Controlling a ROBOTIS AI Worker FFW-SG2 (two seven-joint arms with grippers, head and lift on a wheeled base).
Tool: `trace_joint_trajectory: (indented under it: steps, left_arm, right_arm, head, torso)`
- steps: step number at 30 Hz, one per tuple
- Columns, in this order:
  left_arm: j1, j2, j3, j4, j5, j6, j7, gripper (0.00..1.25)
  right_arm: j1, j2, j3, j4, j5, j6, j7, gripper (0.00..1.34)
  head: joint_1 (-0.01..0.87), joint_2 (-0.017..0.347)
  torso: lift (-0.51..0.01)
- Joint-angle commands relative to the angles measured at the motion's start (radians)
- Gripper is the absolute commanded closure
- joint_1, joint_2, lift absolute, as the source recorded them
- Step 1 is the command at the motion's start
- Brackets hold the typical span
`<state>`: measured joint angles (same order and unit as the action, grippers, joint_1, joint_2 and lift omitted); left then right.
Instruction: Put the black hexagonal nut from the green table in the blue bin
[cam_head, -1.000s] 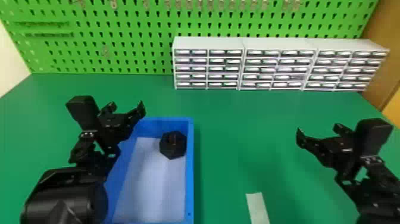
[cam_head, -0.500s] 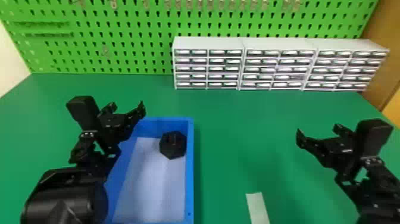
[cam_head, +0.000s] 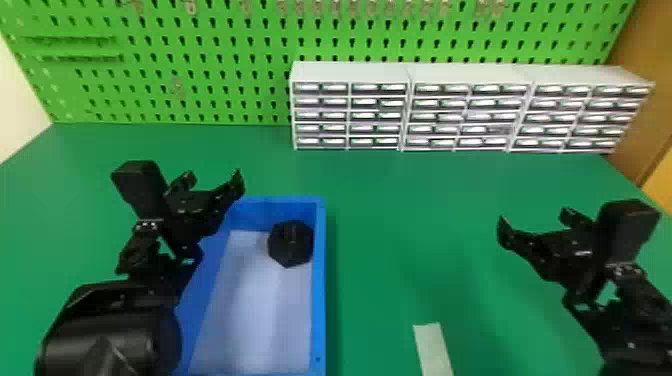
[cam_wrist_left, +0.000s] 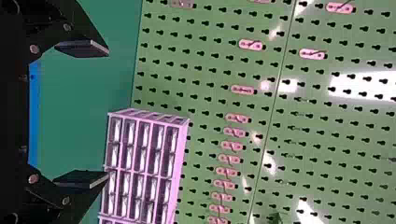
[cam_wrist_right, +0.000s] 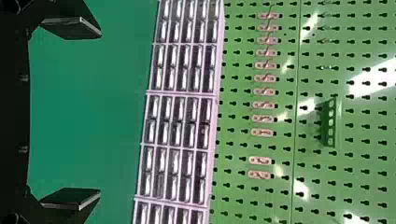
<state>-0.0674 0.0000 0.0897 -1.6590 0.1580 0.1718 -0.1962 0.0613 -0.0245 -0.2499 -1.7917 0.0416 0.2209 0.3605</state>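
The black hexagonal nut (cam_head: 291, 243) lies inside the blue bin (cam_head: 321, 280), in its back right corner by the right wall. My left gripper (cam_head: 212, 181) is over the bin's back left part, to the left of the nut, fingers apart and holding nothing. In the left wrist view the left gripper (cam_wrist_left: 108, 114) has a wide gap between its fingers, with the blue bin's edge (cam_wrist_left: 33, 116) behind. On the right side of the green table (cam_head: 400, 240), my right gripper (cam_head: 535, 225) is parked open. The right wrist view shows the right gripper (cam_wrist_right: 100, 114) with its fingers spread.
White drawer cabinets (cam_head: 350, 115) stand along the back of the table, before a green pegboard (cam_head: 210, 75). A pale strip (cam_head: 432, 347) lies on the table near the front, right of the bin.
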Motion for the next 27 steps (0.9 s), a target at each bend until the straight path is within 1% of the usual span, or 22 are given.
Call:
trace_joint_trajectory:
  steps: [1,27]
  left_arm:
    - [0.0,-0.003,-0.001,-0.001,0.0,0.0,0.0,0.33]
    - [0.0,-0.003,-0.002,0.004,-0.003,0.0,0.0,0.33]
  right_arm:
    - [-0.002,0.0,0.001,0.0,0.0,0.0,0.0,0.11]
    - [-0.008,-0.009,0.009,0.008,-0.009,0.0,0.0,0.11]
  head:
    - [0.686,0.051]
    - [0.686,0.051]
  torso:
    - [-0.097]
    - [-0.097]
